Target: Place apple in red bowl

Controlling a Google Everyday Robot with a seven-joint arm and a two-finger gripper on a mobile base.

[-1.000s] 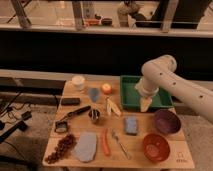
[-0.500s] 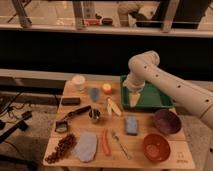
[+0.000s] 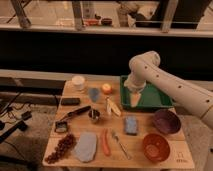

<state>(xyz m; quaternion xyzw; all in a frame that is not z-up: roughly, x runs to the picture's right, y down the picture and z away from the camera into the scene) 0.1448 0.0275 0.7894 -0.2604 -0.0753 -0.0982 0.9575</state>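
You have the gripper (image 3: 135, 101) hanging over the left part of the green tray (image 3: 156, 101) at the back right of the wooden table (image 3: 80, 126), pointing down with its fingers spread and nothing between them. Your apple (image 3: 106, 88) sits on the tabletop just left of that tray, near the back edge and apart from the gripper, with a grey-blue object (image 3: 94, 93) just beside it on its left and a white cup (image 3: 78, 82) further left. The red bowl (image 3: 155, 146) stands at the front right corner of the table, well apart from the apple, and the purple bowl (image 3: 166, 121) is just behind it. Between apple and red bowl you can see a banana (image 3: 113, 106) and a blue sponge (image 3: 131, 125); a carrot (image 3: 105, 142) lies near the front, left of the red bowl
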